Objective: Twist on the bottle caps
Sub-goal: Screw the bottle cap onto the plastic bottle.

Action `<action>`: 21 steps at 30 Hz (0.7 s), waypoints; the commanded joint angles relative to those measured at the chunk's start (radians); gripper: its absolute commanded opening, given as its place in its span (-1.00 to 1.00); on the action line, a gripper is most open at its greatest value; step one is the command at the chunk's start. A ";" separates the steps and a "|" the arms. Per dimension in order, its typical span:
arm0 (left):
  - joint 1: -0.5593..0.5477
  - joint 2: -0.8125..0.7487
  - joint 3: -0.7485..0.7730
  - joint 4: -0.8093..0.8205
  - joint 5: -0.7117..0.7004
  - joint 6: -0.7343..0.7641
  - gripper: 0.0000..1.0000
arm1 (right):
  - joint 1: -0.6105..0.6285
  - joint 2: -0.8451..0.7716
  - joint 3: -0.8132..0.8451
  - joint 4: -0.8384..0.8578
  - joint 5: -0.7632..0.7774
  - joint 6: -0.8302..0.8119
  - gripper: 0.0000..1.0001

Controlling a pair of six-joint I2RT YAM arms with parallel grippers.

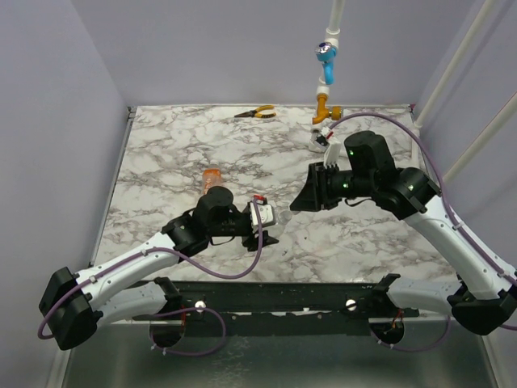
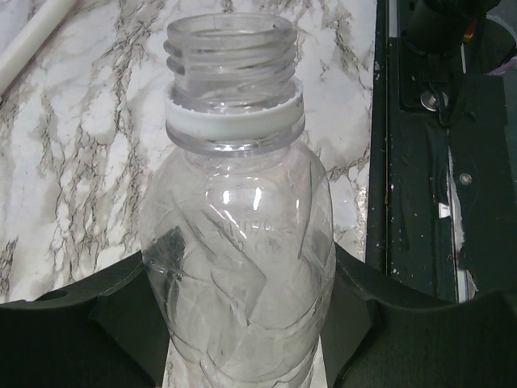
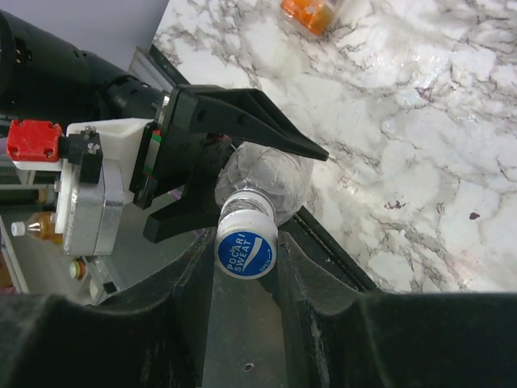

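The left claw [image 2: 242,267] is clamped on the body of a clear bottle [image 2: 238,226] near the front edge of the bench [image 1: 161,162], and the bottle's threaded neck is bare. Just beyond, the right claw [image 3: 246,260] is clamped on the blue cap [image 3: 246,253], held in line with that neck but apart from it. Farther back, the orange bottle [image 1: 212,177] rests on the bench, with pliers [image 1: 257,113] at the far edge.

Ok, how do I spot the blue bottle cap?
Look over the marble table to the right arm's end effector. Pinched between its black fingers is a small round cap. Only it has a blue top with white POCARI SWEAT lettering; the clear bottle in the left end effector has a bare, open neck.
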 commanded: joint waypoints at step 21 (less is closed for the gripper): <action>-0.004 0.059 0.066 0.037 -0.003 0.046 0.01 | 0.003 0.024 -0.046 -0.021 -0.055 -0.025 -0.30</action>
